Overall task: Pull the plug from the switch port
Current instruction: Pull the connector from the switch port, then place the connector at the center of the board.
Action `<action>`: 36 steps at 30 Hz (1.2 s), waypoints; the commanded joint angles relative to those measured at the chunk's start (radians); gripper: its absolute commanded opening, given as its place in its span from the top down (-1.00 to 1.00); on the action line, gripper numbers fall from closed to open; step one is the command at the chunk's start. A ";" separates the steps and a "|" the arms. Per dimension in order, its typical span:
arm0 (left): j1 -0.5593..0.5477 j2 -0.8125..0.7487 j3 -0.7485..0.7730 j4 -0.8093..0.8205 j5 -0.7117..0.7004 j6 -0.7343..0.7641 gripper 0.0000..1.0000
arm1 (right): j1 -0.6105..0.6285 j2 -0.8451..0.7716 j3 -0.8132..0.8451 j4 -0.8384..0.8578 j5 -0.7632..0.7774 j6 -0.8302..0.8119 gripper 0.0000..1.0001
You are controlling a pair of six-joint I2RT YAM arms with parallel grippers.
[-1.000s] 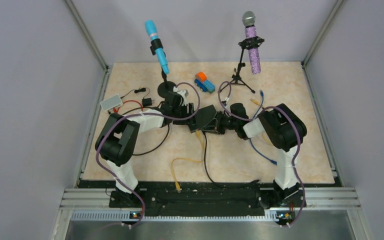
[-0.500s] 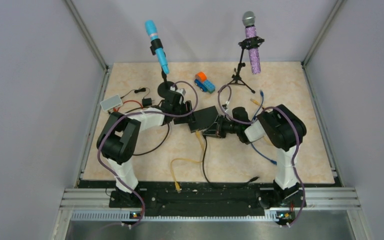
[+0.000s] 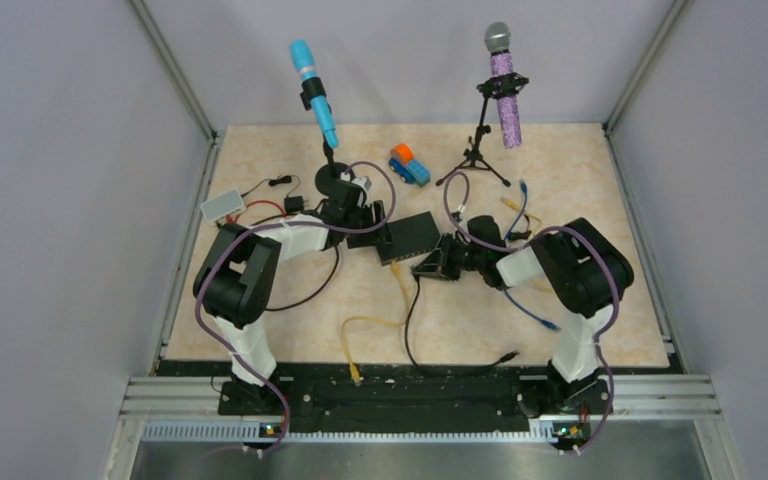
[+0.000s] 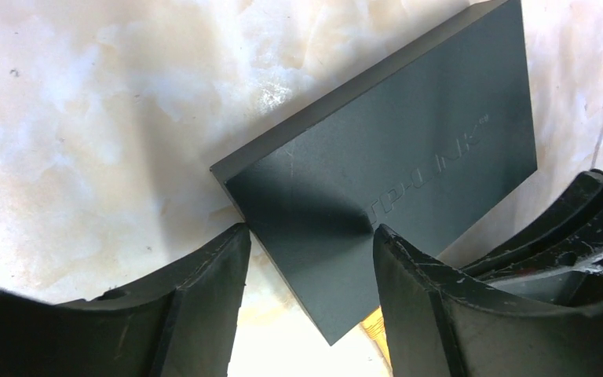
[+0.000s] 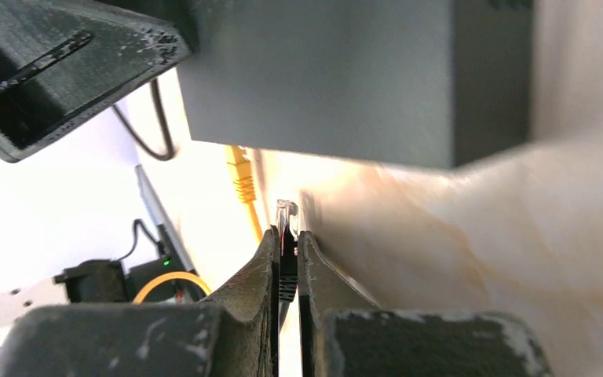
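Near edge of the bench [image 3: 460, 320]: a yellow cable [image 3: 370, 322] and a black cable [image 3: 407, 325] lie loose, and the black one runs up toward the right hand.
Right hand [image 5: 286, 236]: pinched tight on the plug [image 5: 285, 214], whose clear tip pokes out past the fingertips.
Plug: out in the open, with a gap of bare bench between its tip and the switch [image 5: 345, 78]; nothing joins them.
What changed: a second ago the right hand sat hard against the switch, which stood cocked up between the two arms. That arm has since drawn back toward its own side and the box has settled flat.
What it means: I'd judge the pull is done, the plug free of its port, with carrying the cable off to the right and letting go left.
Switch port: on the edge facing the right hand, I think; the socket itself doesn't show in any view.
Yellow connector [image 5: 239, 177]: close against that same edge; whether it is plugged in or just lying there, I can't tell.
Left hand [image 4: 308, 233]: about half open, straddling a corner of the switch with one finger at its side edge and the other over its top face. It looks to be bracing rather than clamping.
Beyond: a toy truck [image 3: 409, 165], a blue microphone [image 3: 314, 95] and a purple microphone [image 3: 504, 85], well apart from the work.
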 commanded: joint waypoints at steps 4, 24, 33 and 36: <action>-0.001 0.025 -0.028 -0.080 -0.045 0.057 -0.43 | -0.014 -0.232 -0.079 -0.153 0.177 -0.101 1.00; 0.000 -0.233 -0.126 -0.019 -0.188 0.071 -0.97 | -0.015 -1.116 -0.035 -0.620 0.773 -0.269 1.00; -0.001 -0.293 -0.124 -0.024 -0.238 0.086 -0.97 | -0.014 -1.313 0.107 -0.841 1.053 -0.418 1.00; -0.001 -0.288 -0.117 -0.020 -0.227 0.088 -0.98 | -0.014 -1.276 0.174 -0.929 1.150 -0.459 1.00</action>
